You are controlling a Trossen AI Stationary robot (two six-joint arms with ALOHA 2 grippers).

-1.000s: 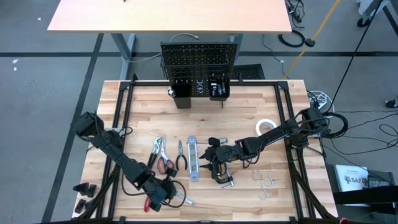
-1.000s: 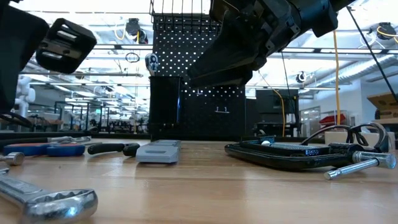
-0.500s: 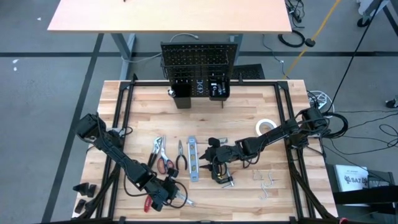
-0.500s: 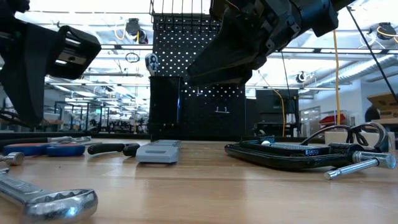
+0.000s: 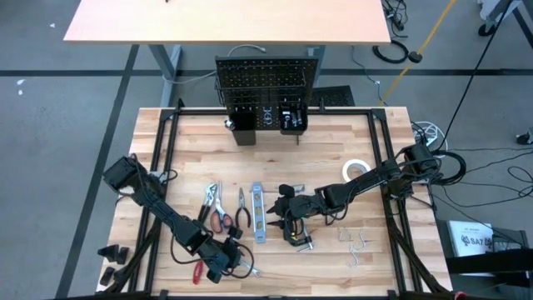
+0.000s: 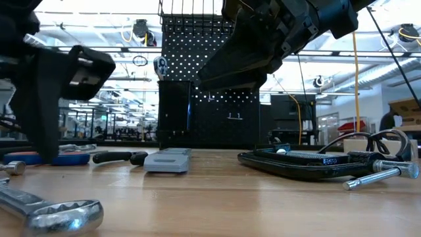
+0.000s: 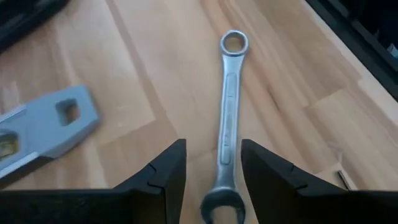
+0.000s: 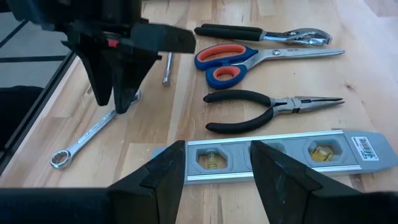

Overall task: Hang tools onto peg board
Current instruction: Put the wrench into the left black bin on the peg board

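A silver wrench (image 7: 229, 118) lies flat on the table near the front edge, ring end away from my left arm. My left gripper (image 7: 213, 182) is open and tipped down over it, one finger on each side of the wrench's open-jaw end (image 7: 221, 210); I see no touch. My right gripper (image 8: 217, 180) hangs open above the blue-silver level (image 8: 292, 152), holding nothing. The peg board (image 5: 266, 83) stands upright at the table's far edge. Scissors (image 8: 249, 61), needle-nose pliers (image 8: 267, 107) and black-handled pliers (image 8: 261, 34) lie flat between the arms.
A black C-clamp (image 5: 296, 230) lies just right of the level. The white tape roll (image 5: 356, 169) sits toward the right edge, with loose hooks (image 5: 355, 243) near the front right. A red screwdriver (image 5: 197, 272) lies beside my left gripper. Black frame rails run along the table's sides.
My left gripper has come down toward the wrench near the table's front edge. The wrench and the other tools lie where they were.
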